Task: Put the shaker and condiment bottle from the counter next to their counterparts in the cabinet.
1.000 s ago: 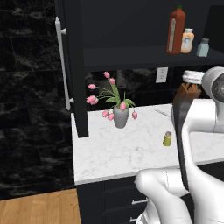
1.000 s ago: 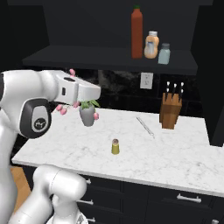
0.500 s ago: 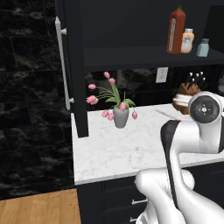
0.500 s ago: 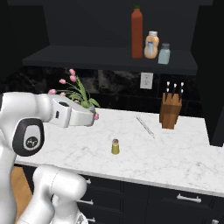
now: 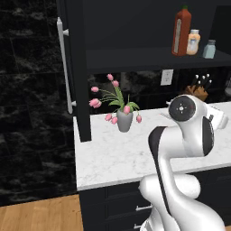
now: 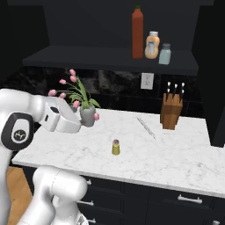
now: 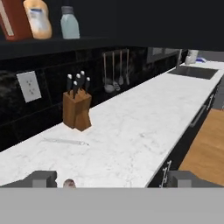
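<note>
The hand (image 7: 111,178) is spread wide w/ nothing btwn its tips, hovering low over the white marble table (image 6: 176,158). The tiny yellow-green cylindrical shaker w/ silvery-grey cap (image 6: 115,147) stands upright on the table, well apart from other items; in the hand view just its cap (image 7: 68,182) peeks at abt 6 o'clock beside one fingertip. The tall red-orange condiment bottle w/ green cap (image 6: 137,33) already stands on the shelf of the dark wall cabinet (image 6: 110,57), just beside the short peach-orange bottle w/ white label (image 6: 152,45) and the small pale blue-grey shaker (image 6: 165,54), so the shaker step is what's left, in my judgement. Risks: shaker is tiny and sits off-centre to the hand, so a descent w/o re-centring could nudge or tip it; a tip would let it roll on the smooth marble. The pink tulips in a grey vase (image 6: 83,105) sit close by the forearm at abt 10 o'clock from the shaker, so a wide swing could clip them. Later, lifting to the shelf risks bumping the items there. Also on the table: a wooden knife block (image 6: 171,113) at 2 o'clock of the shaker, a thin silvery utensil (image 6: 145,127) near it. Backsplash is dark stone w/ a white outlet (image 6: 147,80); floor is wood.
</note>
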